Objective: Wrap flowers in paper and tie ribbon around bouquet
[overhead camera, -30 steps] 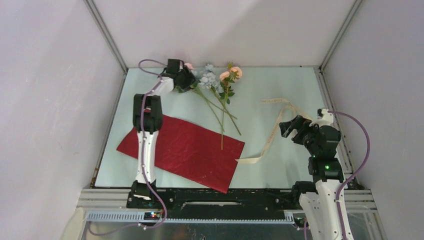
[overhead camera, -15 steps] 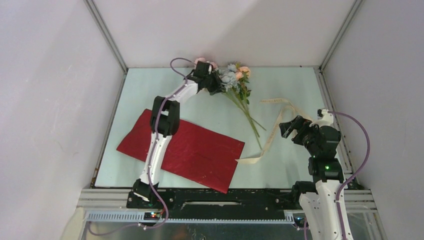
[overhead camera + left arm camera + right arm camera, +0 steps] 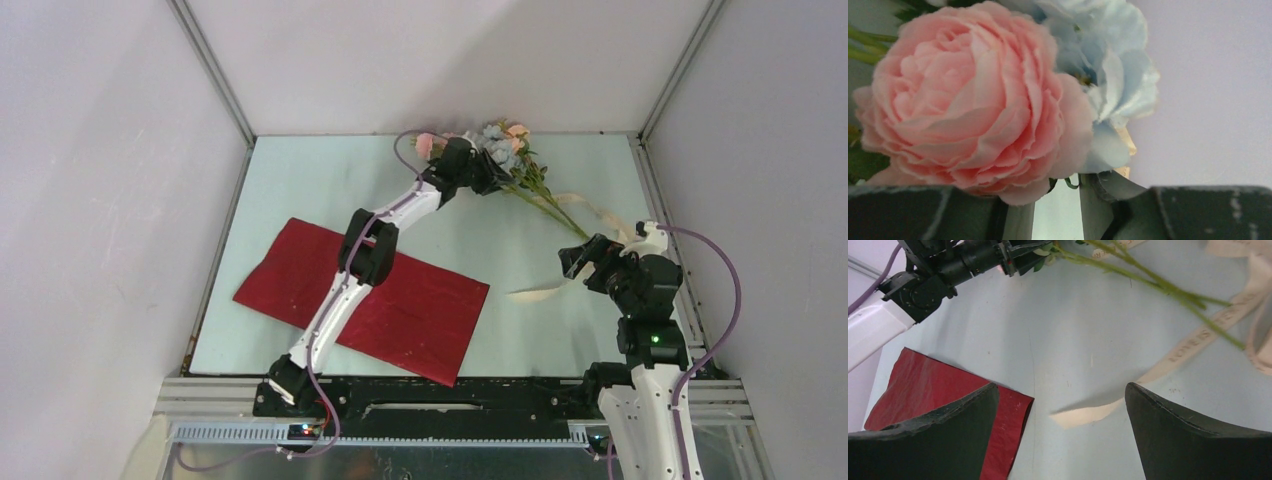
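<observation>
ok so left gripper clamping flowers just under heads, up by far edge of table, bit right of middle. stems pointing diagonally toward right edge, tips crossing ribbon, ending near right gripper. right jaws hanging wide open, holding nothing. paper lying red side up toward near-left corner, well apart from bunch. guessing next move is letting go of bunch right there, stems over ribbon. left arm doing the carrying; right one sitting closer to ribbon.
</observation>
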Robot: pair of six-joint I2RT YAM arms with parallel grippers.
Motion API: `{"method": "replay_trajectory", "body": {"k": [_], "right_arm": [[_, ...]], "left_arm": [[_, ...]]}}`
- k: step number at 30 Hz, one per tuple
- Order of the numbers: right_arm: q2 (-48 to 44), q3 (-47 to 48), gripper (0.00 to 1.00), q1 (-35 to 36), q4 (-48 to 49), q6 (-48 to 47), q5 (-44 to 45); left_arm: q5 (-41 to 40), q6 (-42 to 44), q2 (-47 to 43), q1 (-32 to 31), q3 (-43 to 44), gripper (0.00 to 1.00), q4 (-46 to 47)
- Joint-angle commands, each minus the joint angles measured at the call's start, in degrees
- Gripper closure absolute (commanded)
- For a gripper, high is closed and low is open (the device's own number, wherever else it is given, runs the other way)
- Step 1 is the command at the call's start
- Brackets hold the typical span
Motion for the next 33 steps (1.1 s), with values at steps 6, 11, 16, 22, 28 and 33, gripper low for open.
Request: {"method": "replay_trajectory", "body": {"k": [6,11,16,22,28,33], "right_arm": [[1.3,0.7,0.0,-0.3,1.8,1.7,-1.6],[4.8,0.7,0.0,1.3,3.9,2.4,-6.0],[10.4,0.7,0.0,8.1,7.5,3.8,-4.8],[24.7,3.0,0.0,24.9,14.6,3.6,4.0],[45.7,11.1,0.0,32.7,19.3,1.8,6.4],[60.3,20.6,0.0,35.1,17.6,-0.6,6.6]], "left_arm": [[2.8,-3.5,-2.5,-2.1,3.0,0.26,5.8],[2.8,7.4,-19.4,-2.4,-10.8,0.0,-6.1],[-9.3,19.5,-44.4,-3.4,-35.8,0.0,-13.7],[-25.2,25.6,-72.1,-3.5,-62.1,0.0,-18.0],[-42.8,17.1,-102.8,-3.3,-92.7,0.0,-21.3],[-51.9,2.7,-124.4,-3.0,-108.6,0.0,-33.4]]}}
